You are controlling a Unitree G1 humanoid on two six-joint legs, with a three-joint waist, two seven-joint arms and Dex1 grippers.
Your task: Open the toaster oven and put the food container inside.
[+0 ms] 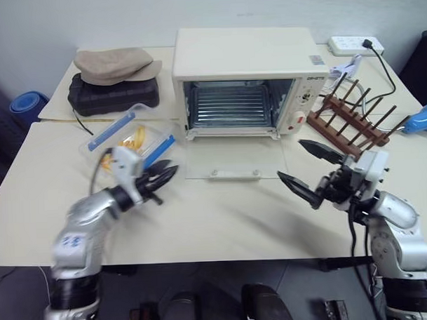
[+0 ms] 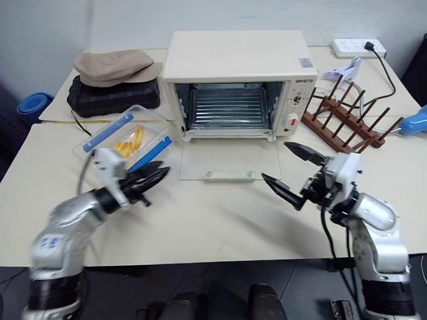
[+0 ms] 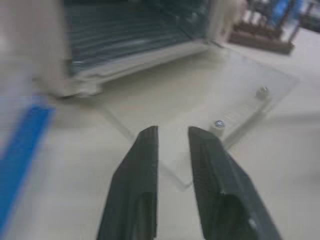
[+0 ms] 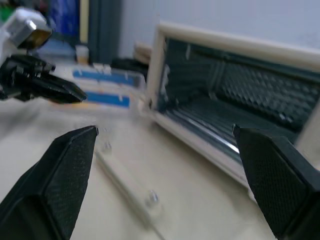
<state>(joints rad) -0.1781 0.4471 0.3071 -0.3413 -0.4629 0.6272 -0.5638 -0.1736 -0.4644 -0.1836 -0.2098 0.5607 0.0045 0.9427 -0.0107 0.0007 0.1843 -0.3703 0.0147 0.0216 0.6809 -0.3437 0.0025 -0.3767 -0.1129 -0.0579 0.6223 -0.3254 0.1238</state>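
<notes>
The food container (image 1: 130, 137) lies on the table (image 1: 223, 223) just beyond the left gripper (image 1: 163, 177), whose jaws stand a narrow gap apart and hold nothing. The toaster oven (image 1: 244, 82) stands farther back, between the two grippers, its glass door (image 1: 233, 160) lowered flat onto the table and its wire rack (image 1: 230, 105) exposed. The right gripper (image 1: 305, 167) hangs before the door's right corner, jaws spread wide and empty.

Head pair high, facing down, wrist views low, close, sharing toaster oven (image 1: 244, 82)
</notes>
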